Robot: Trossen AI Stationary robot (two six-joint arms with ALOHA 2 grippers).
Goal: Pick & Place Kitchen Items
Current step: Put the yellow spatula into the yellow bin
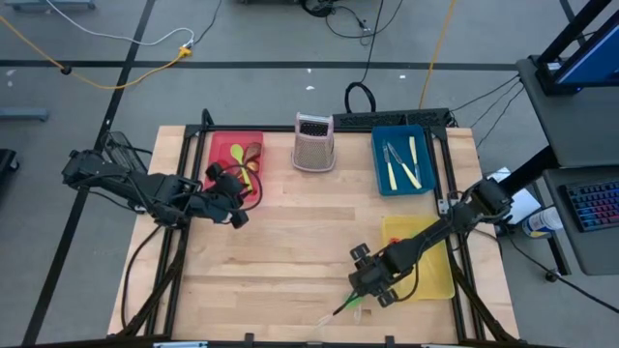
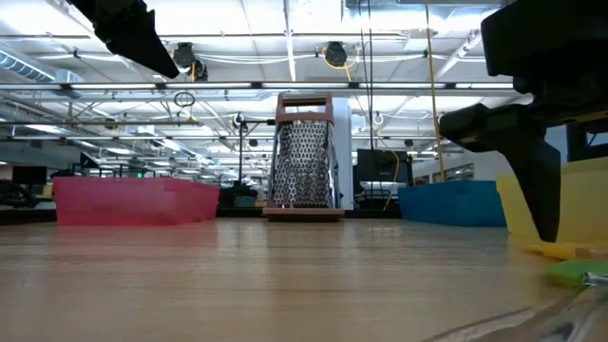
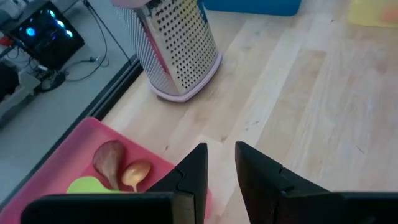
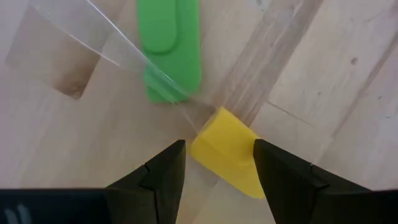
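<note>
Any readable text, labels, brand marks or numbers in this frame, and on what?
None can be read.
Box grater: no lettering shows.
Red tray, blue tray, yellow tray: plain.
Yellow spatula head and green spatula head: unmarked.

Wooden table (image 1: 290, 261) bears trays (image 1: 404, 160), grater (image 1: 314, 142), seemingly spatulas (image 1: 350, 305).
</note>
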